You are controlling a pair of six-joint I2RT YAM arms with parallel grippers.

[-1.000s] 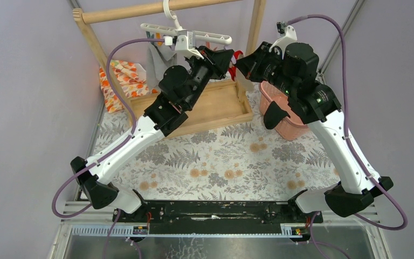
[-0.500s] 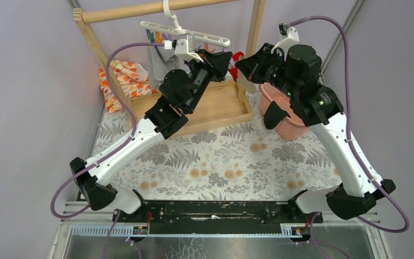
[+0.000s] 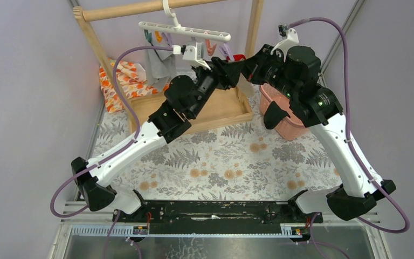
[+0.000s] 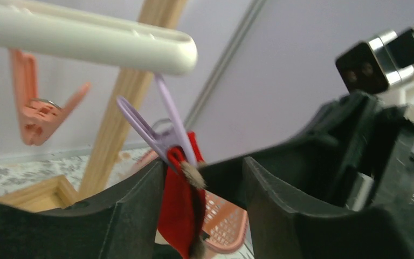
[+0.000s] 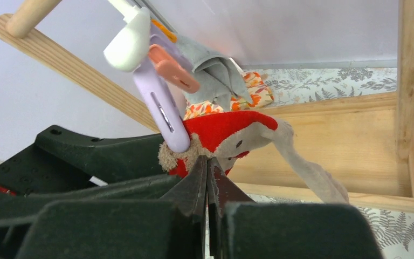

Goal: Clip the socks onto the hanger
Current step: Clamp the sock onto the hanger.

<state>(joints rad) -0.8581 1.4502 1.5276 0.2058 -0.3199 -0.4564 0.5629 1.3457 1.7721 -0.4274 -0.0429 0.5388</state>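
Lilac walls, fern-print table [image 3: 221, 162]. The hanger [image 3: 188, 31] hangs on the wooden rail [image 3: 140, 8]. Left gripper [image 4: 202, 162]: fingers apart, holding nothing, flanking the purple clip [image 4: 164, 135]. That clip bites the beige sock [image 4: 180, 210] at its red end. Right gripper [image 5: 207, 162]: closed, pinching the sock's edge.

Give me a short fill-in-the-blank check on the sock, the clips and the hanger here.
The red end of the sock is bitten by a ____ clip. The hanger hooks over a ____ rail. The left gripper has its jaws ____ around that clip. The right gripper has its jaws ____ on the sock.
Missing words: purple; wooden; open; shut.
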